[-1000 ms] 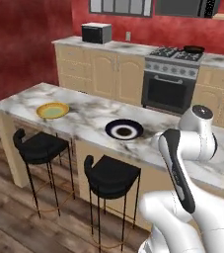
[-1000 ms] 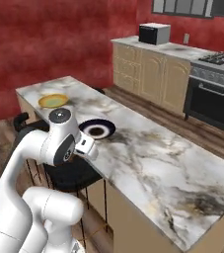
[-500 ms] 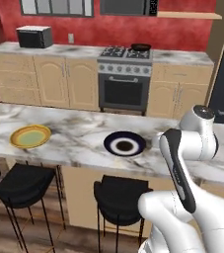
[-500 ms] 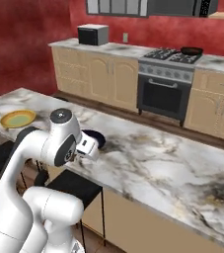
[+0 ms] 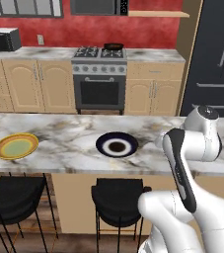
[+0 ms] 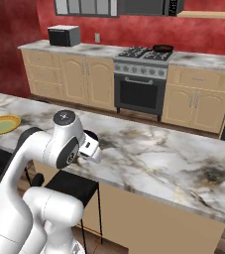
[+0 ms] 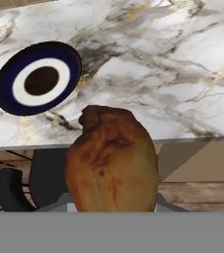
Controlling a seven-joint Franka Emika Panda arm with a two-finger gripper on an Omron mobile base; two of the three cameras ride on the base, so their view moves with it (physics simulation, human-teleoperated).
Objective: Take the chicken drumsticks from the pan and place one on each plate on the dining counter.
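Carrying stage: the gripper [image 7: 112, 210] pinches a chicken drumstick [image 7: 112, 160] beside the dining counter [image 7: 182, 74]; next, it must reach the dark-rimmed plate [image 7: 38, 78] there.

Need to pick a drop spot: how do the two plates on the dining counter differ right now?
The yellow-rimmed plate has a pale green centre; the dark-rimmed plate has a white ring around a dark middle. The yellow one sits toward the counter's far left end, the dark one near the arm. Both are round, flat and bare on the dining counter.
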